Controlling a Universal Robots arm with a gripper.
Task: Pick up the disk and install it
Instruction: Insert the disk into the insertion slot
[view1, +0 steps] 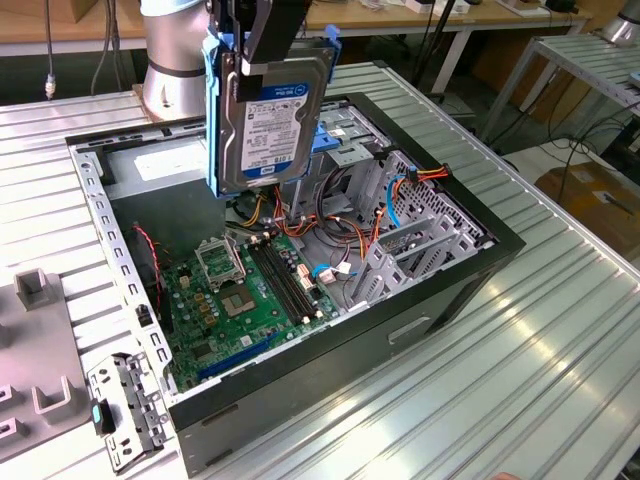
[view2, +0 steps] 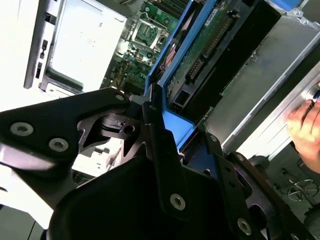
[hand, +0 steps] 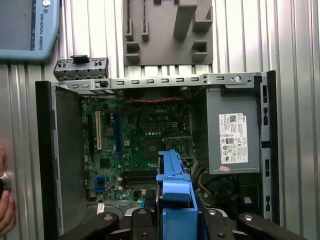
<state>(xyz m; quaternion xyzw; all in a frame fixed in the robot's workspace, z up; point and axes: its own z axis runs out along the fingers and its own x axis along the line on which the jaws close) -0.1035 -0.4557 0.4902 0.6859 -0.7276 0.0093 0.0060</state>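
Ribbed metal table (view1: 540, 380) carries an open desktop computer case (view1: 450, 285), lying on its side with the green motherboard (view1: 250, 300) exposed. The disk (view1: 265, 120), in blue rails, hangs on edge above the case interior. The gripper (view1: 262, 50) is clenched on the disk's upper end.

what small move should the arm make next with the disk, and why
Probably shift the disk toward the drive cage: the gripper holds it upright above the motherboard, beside that cage and not yet in it.
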